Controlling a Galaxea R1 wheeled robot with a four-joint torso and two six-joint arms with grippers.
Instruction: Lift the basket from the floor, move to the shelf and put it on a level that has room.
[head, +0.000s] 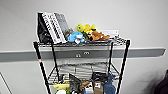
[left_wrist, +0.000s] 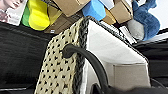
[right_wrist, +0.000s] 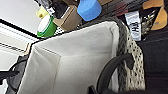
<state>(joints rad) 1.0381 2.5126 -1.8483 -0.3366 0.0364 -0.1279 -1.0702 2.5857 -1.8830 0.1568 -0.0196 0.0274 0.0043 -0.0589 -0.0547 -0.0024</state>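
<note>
Head view: shelf (head: 82, 45) against a pale wall; top tier carries books (head: 53, 26) and plush toys (head: 86, 33); the level (head: 82, 68) below holds other things.
Left wrist view: basket (left_wrist: 60, 72), dark handle (left_wrist: 87, 60), close under boxes (left_wrist: 70, 6); claw state cannot be told.
Right wrist view: basket lining (right_wrist: 75, 62), speckled side; claw state likewise cannot be told.

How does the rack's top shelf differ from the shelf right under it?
The top shelf is crowded, with books leaning at one end and plush toys beside them, while the second shelf is crowded with other things. The top shelf sits in front of plain wall above the grey wall rail; the second shelf lies below that rail. Both are wire grids held between the same black posts.
</note>
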